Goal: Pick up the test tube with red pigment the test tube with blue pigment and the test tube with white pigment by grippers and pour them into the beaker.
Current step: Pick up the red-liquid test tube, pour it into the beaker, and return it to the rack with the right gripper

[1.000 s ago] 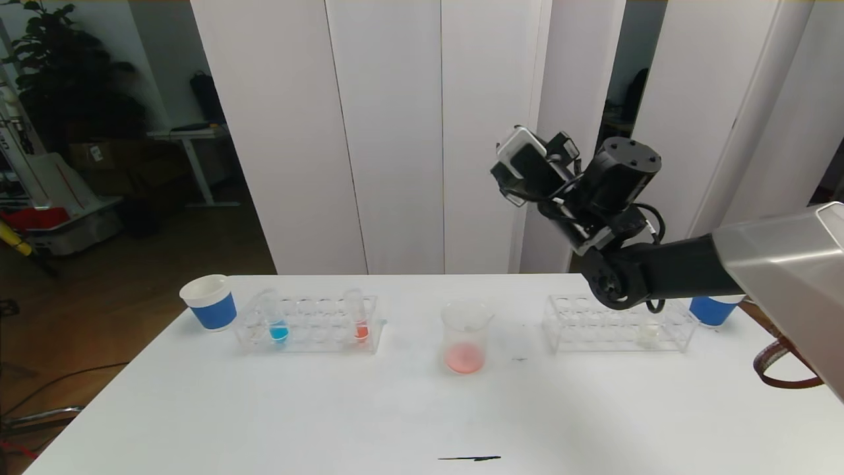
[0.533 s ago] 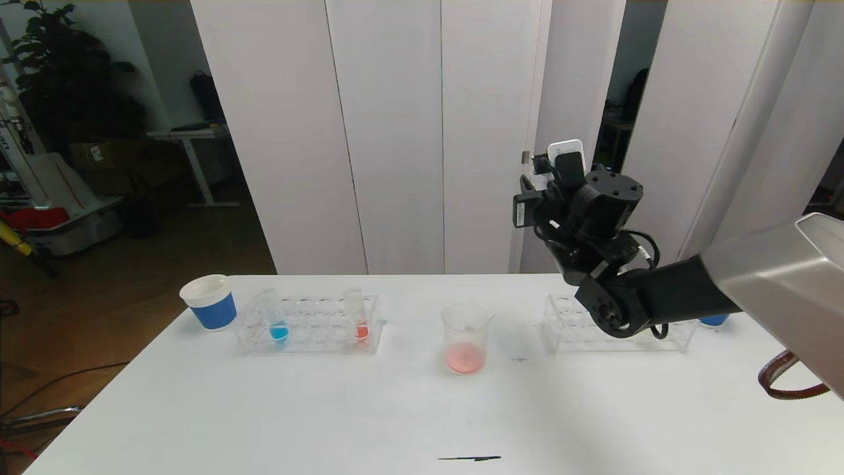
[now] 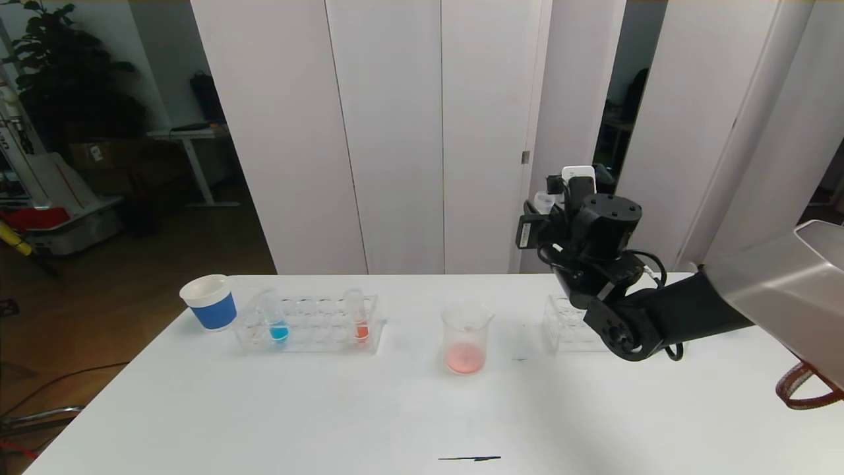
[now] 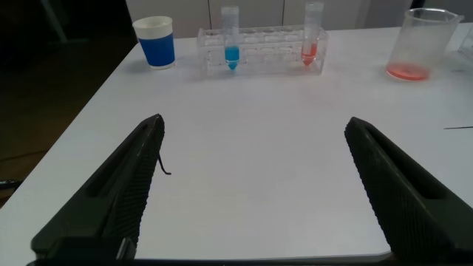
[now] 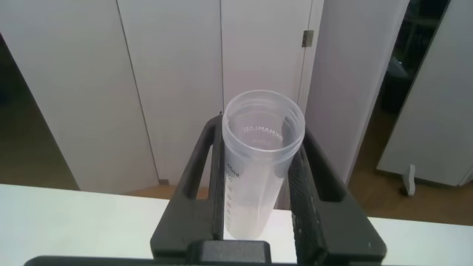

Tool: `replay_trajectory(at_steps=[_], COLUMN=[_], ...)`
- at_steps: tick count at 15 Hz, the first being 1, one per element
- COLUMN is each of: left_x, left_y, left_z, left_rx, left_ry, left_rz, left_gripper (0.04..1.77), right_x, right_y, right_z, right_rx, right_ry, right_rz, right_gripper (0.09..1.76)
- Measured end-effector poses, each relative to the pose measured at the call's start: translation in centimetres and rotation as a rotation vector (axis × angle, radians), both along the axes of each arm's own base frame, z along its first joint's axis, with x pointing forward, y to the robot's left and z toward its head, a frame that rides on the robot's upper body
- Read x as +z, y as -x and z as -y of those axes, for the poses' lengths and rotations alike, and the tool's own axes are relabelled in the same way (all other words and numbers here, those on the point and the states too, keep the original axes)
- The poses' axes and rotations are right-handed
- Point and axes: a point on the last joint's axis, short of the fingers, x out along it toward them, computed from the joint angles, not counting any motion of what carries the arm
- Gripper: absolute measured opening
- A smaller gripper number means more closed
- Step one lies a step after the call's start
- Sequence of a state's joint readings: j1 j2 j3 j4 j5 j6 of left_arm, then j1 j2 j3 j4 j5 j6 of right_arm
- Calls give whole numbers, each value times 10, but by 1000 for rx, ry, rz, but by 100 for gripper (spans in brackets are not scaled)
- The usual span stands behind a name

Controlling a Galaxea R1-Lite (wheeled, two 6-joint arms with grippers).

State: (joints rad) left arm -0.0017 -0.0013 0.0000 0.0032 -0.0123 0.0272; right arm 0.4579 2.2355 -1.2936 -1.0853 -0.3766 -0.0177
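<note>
My right gripper (image 5: 260, 137) is shut on an empty test tube, held upright with its open mouth up. In the head view the right wrist (image 3: 603, 227) hangs above the right rack (image 3: 566, 323), to the right of the beaker (image 3: 467, 336), which holds pink-red liquid. The test tube with blue pigment (image 3: 277, 324) and the test tube with red pigment (image 3: 359, 322) stand in the left rack (image 3: 310, 330). My left gripper (image 4: 255, 122) is open over bare table, well short of that rack.
A white-and-blue paper cup (image 3: 210, 302) stands left of the left rack. A thin dark sliver (image 3: 469, 458) lies near the table's front edge. White panels stand behind the table, and the right arm covers most of the right rack.
The right arm has swung down and to the right, turning the tube from tilted to upright. It now hides the right rack's far end and the cup behind it.
</note>
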Motion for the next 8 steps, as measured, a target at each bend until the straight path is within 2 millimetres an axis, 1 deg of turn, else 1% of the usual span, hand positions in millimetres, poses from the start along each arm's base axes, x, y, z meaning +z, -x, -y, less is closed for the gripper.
replay_trajectory(at_steps=[2, 4, 6, 8], left_x=[0, 0, 0, 0], left_y=[0, 0, 0, 0], left_z=[0, 0, 0, 0], left_rx=[0, 0, 0, 0], left_ry=[0, 0, 0, 0], left_rz=[0, 0, 0, 0], left_gripper=[174, 174, 174, 174], right_x=[12, 28, 47, 67], right_y=[1, 2, 3, 4], right_z=[12, 30, 61, 99], right_rx=[-21, -54, -111, -183], right_ry=[-5, 1, 9, 9], right_rz=[21, 47, 84, 125], right_gripper=[57, 57, 57, 57])
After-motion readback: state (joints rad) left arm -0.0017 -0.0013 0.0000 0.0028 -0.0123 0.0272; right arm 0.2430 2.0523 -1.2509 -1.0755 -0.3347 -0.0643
